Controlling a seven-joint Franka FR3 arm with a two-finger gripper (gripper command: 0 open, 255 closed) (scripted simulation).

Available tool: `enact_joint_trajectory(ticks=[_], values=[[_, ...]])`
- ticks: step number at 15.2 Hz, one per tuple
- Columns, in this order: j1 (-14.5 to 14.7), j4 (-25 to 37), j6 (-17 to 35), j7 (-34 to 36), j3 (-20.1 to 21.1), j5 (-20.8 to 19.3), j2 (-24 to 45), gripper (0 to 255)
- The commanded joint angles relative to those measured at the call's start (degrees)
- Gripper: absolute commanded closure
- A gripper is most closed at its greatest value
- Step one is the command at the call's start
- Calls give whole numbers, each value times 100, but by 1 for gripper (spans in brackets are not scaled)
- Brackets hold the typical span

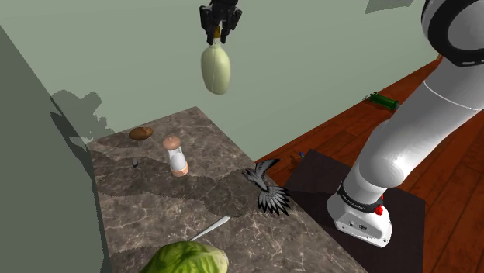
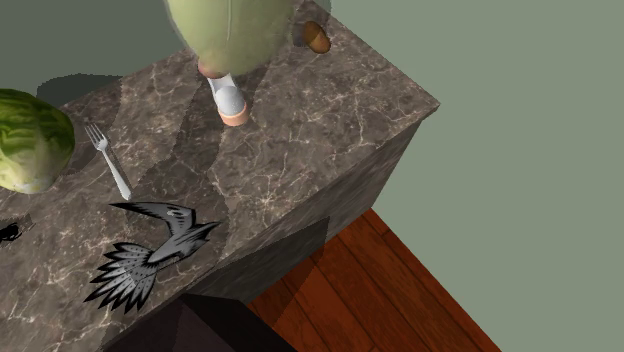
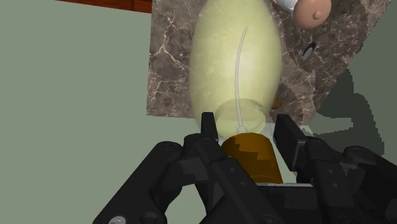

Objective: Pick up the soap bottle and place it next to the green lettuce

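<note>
Soap bottle (image 1: pixel 216 70), pale yellow-green with a brown cap, hangs high above the tabletop (image 1: pixel 209 147), cap upward, clasped at the neck by the black end effector (image 1: pixel 219 35). The wrist view shows this grip closely: the two fingers (image 3: pixel 208 124) press on either side of the brown cap, and a thin tube runs down inside the translucent body (image 3: pixel 236 63).

The second exterior view has the bottle's lower part (image 2: pixel 228 30) at the upper edge, in front of the marbled tabletop (image 2: pixel 320 130). The green lettuce (image 2: pixel 30 140) sits near the far left, well apart from the bottle.

The shoulder view adds the white arm (image 1: pixel 419 132), the wooden floor and a small green thing (image 1: pixel 382 101) lying on it.

On the tabletop the shoulder view shows one lettuce (image 1: pixel 184 258), one fork (image 1: pixel 209 229) just beside it, one white shaker (image 1: pixel 177 155) with pinkish ends, one brown lump (image 1: pixel 140 133) and one dark grey bird figure (image 1: pixel 267 188).

A band of lettering near the arm's base is too small to read.
</note>
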Motion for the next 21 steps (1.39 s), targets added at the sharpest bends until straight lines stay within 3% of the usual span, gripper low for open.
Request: enact_joint_trajectory(ticks=[1, 11, 21], values=[[82, -52, 20, 226, 138, -41, -38, 255], [577, -132, 212, 1691, 1055, -394, 108, 255], [1174, 530, 143, 3300, 1983, -1139, 949, 255]])
